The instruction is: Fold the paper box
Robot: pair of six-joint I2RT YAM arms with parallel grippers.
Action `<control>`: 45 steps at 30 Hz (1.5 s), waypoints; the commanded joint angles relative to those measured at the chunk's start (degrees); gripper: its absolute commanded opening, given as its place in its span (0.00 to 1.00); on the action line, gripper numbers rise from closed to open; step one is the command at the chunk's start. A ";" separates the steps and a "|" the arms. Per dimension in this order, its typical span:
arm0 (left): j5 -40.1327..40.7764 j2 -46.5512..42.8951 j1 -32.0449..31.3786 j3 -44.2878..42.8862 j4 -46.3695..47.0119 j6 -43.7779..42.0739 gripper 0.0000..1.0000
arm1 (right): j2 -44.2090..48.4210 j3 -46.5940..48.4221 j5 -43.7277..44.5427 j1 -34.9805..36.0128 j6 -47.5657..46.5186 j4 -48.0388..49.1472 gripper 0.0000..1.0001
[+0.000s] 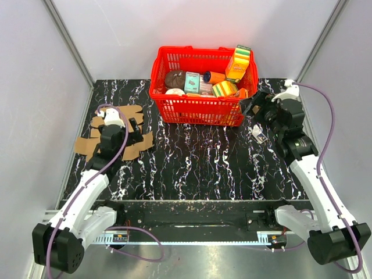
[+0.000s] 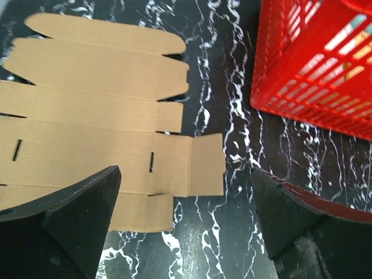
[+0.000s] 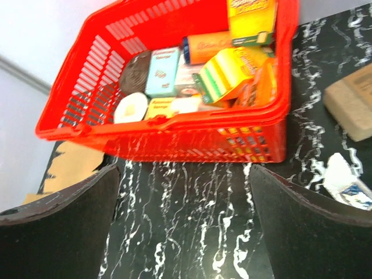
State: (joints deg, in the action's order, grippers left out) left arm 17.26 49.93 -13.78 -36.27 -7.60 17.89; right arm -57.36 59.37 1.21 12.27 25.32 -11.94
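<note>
The paper box (image 1: pixel 87 144) lies flat and unfolded on the left of the black marbled table, a plain brown die-cut sheet with many flaps and slots. In the left wrist view the paper box (image 2: pixel 87 110) fills the upper left. My left gripper (image 1: pixel 132 129) hovers over the sheet's right edge, open and empty; in the left wrist view it (image 2: pixel 185 174) straddles the sheet's lower right flaps. My right gripper (image 1: pixel 257 108) is open and empty beside the red basket's right end; in the right wrist view it (image 3: pixel 183 171) frames bare table below the basket.
A red basket (image 1: pixel 197 108) holding several packages stands at the back middle, also in the left wrist view (image 2: pixel 302 70) and the right wrist view (image 3: pixel 174 131). A small brown carton (image 3: pixel 351 107) and a white packet (image 3: pixel 346 180) lie to its right. The white packet (image 1: pixel 260 135) also shows from above.
</note>
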 commanded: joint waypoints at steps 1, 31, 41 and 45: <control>-3.84 2.97 -2.98 -2.92 -1.89 0.92 0.98 | 0.76 0.84 -3.32 2.84 1.74 0.95 0.98; 24.23 44.54 -22.17 -20.33 -8.93 -4.97 0.73 | 3.75 -2.68 -4.55 2.85 -0.71 -0.53 0.99; 29.24 52.81 -22.17 -27.53 -14.99 -4.79 0.65 | 4.01 -3.21 -4.82 2.93 -1.33 -0.71 0.99; 30.29 56.06 -22.17 -29.99 -17.27 -4.88 0.63 | 4.19 -3.30 -4.73 2.93 -1.76 -0.80 0.99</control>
State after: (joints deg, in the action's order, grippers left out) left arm 43.77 103.55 -35.92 -62.70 -21.80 13.47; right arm -54.46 56.10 -2.70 14.96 25.08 -13.23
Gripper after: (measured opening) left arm 0.633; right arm 0.993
